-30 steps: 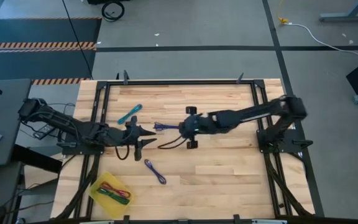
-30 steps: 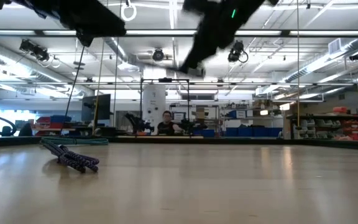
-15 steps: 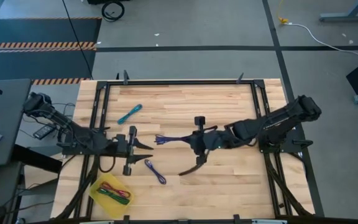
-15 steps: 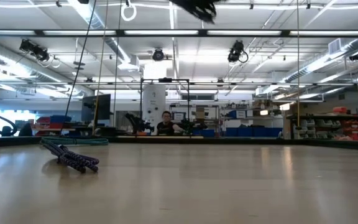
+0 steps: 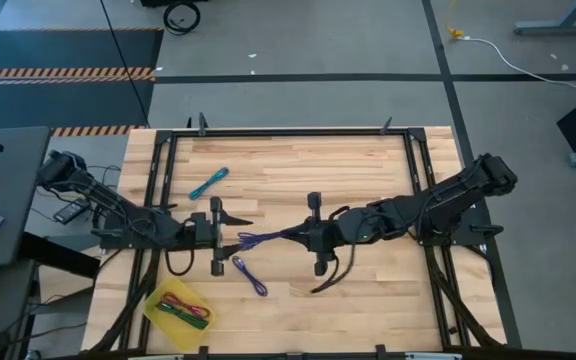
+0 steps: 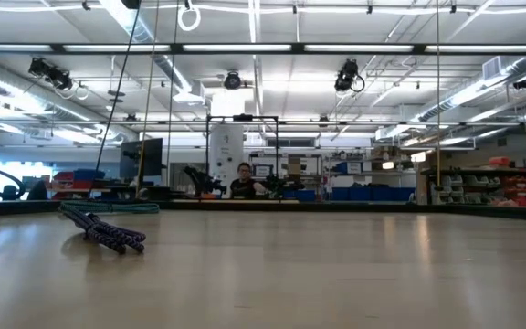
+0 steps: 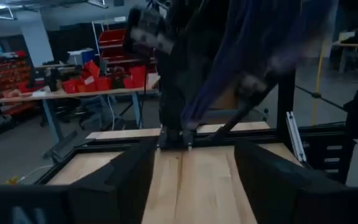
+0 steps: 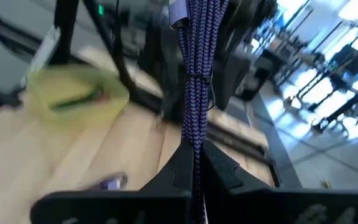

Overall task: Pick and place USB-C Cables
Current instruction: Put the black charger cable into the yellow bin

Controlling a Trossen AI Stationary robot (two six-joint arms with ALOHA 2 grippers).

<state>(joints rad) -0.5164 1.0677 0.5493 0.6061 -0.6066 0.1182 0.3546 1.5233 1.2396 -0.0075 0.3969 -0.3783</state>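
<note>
My right gripper [image 5: 308, 236] is at the table's middle, shut on a blue-purple USB-C cable bundle [image 5: 268, 238] that reaches left toward my left gripper [image 5: 234, 237]. The left gripper is open, and its fingers [image 7: 126, 180] face that bundle's free end without visibly touching it. A second blue-purple bundle [image 5: 250, 275] lies flat on the table nearer the near edge; it also shows in the low view [image 6: 108, 233]. A teal bundle [image 5: 208, 182] lies toward the far left. Green and red bundles [image 5: 183, 308] lie in a yellow container. My right gripper pinches the blue-purple bundle at one end [image 8: 196, 152] between its two fingers. It comes level from the table's right, with the fingers in line with the cable. The bundle is lifted clear of the table and sticks out past the fingertips toward the left arm.
The yellow container [image 5: 158, 300] sits near the table's near-left corner and also shows in the right wrist view [image 8: 73, 93]. A black frame [image 5: 288, 131] runs round the wooden table top. Bare wood lies to the right of the middle. A person sits far behind the table [image 6: 243, 181].
My right gripper has carried the blue-purple bundle from the far-middle of the table toward the near edge and turned level, so the bundle now points at the left gripper. My left gripper has drawn slightly toward the near edge and levelled. Both arms have left the low view.
</note>
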